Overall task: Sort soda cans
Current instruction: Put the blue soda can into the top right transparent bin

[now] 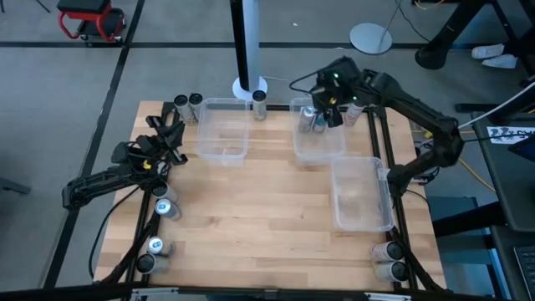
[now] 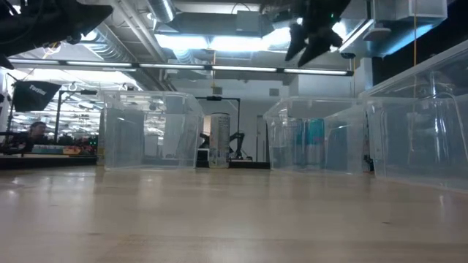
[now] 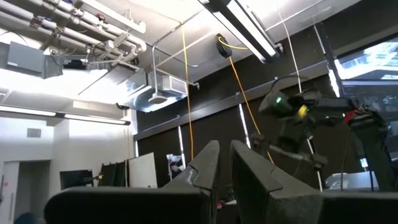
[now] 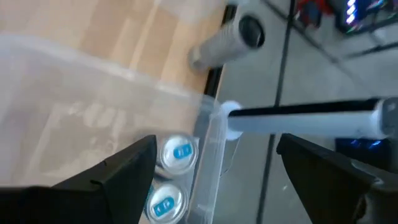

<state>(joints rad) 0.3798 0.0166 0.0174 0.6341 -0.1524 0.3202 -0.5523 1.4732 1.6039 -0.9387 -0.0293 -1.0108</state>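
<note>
1. Hovering at upper right of the high view, the right pincer stands apart, empty, over two cans in a bin.
2. The left pincer, together, waits at left.
3. More cans ring the table.
4. Cans look light, stiff, slippery: grip mid-wall.

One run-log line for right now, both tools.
left tool: shut, empty, raised at table's left edge | right tool: open, over middle bin | two blue-top cans inside bin
</note>
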